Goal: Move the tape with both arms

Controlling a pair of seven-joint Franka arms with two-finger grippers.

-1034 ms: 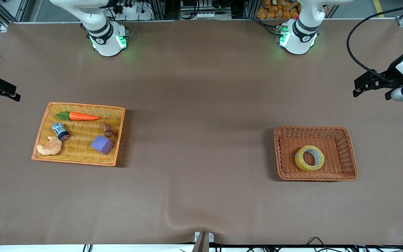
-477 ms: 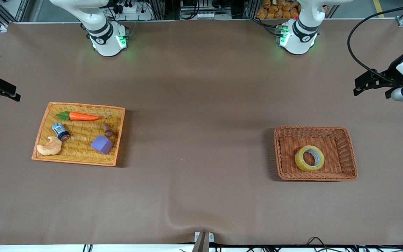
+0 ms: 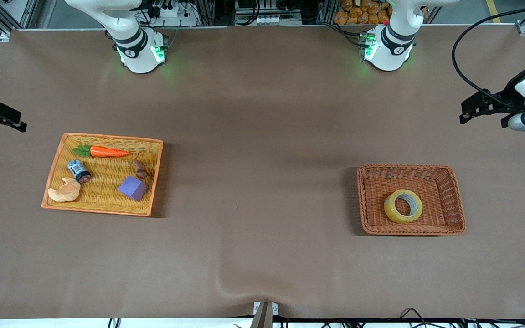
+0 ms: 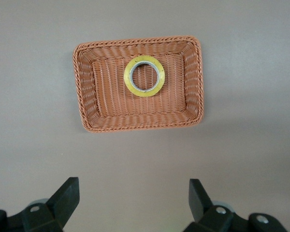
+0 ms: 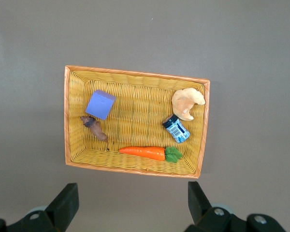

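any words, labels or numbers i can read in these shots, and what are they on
None can be read.
Small jar in the yellow tray: blue label with print, too small and blurred to read.
Round marks on the two arm bases: too small to make out.
Tape in the brown basket: no visible print.
Carrot, purple cube, croissant: no text.

The front view looks down from high across the table at both arms' bases, while each wrist view looks straight down from well above, the left sharing the brown wicker basket (image 4: 138,121) (image 3: 449,200), the right sharing the yellow wicker tray (image 5: 135,77) (image 3: 103,202).
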